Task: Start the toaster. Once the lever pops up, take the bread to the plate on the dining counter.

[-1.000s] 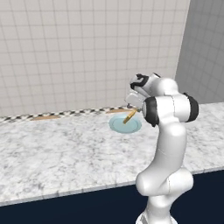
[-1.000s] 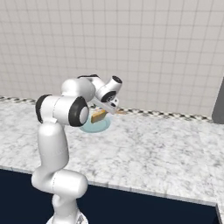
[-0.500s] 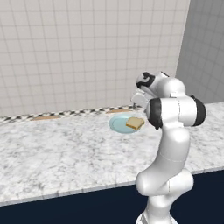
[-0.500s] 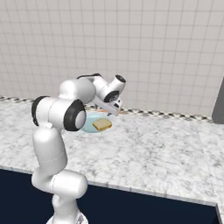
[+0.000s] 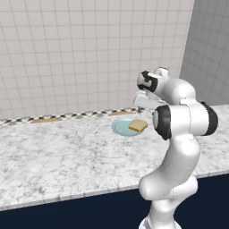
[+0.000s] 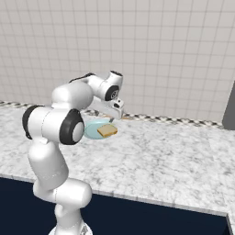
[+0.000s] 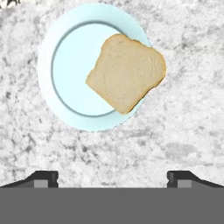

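Observation:
The bread [image 7: 127,72] lies flat on the pale blue plate [image 7: 70,74], with one corner hanging over the rim. Both rest on the marbled dining counter [image 7: 183,122]. My gripper [image 7: 112,177] hangs open above them, its fingertips spread wide and holding nothing. From the base, the bread [image 5: 138,125] sits on the plate [image 5: 120,126] just below and left of my hand [image 5: 144,101]. In the right base view, the bread [image 6: 107,131] is on the plate [image 6: 93,128], under the hand [image 6: 112,111]. The toaster and its lever are out of view.
The dining counter [image 5: 67,152] ends at a dark navy front [image 5: 89,210] close to my base. A tiled wall [image 5: 89,53] stands behind it, with a checkered strip [image 5: 80,115] along its foot. A grey wall [image 5: 210,49] closes the right side.
The bread, first held tilted in my gripper over the plate, now lies flat on the plate. The gripper has opened and lifted a little clear of it.

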Controlling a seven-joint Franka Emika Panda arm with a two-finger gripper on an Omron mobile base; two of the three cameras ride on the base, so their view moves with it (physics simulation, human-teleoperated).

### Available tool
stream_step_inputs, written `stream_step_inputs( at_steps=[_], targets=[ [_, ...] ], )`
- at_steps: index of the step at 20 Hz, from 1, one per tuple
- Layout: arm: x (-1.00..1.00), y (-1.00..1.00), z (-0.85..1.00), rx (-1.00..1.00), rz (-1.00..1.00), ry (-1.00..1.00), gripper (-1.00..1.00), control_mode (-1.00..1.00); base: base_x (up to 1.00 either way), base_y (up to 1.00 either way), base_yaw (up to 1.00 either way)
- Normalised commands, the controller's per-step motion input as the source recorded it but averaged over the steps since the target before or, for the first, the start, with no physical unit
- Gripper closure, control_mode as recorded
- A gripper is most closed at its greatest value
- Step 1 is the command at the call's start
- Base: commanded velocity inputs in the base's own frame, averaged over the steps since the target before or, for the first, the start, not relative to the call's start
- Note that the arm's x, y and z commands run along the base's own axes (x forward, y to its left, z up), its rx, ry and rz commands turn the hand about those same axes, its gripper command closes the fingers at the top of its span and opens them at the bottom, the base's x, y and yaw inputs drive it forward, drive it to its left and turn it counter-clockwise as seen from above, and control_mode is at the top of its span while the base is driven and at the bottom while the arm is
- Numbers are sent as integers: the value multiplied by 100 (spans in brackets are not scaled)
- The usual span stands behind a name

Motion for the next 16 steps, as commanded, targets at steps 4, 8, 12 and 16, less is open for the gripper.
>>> stream_step_inputs(
  at_steps=[4, 8, 12, 16],
  targets=[
    [-99, 29, 12, -14, 0, 15, -100, -100, 0, 0, 0],
    [-92, 34, 43, -9, 0, 4, -100, -100, 0, 0, 0],
    [-89, 28, 58, -6, 0, 0, -100, -100, 0, 0, 0],
    [-95, 22, 58, -6, 0, 0, -100, -100, 0, 0, 0]
  ],
)
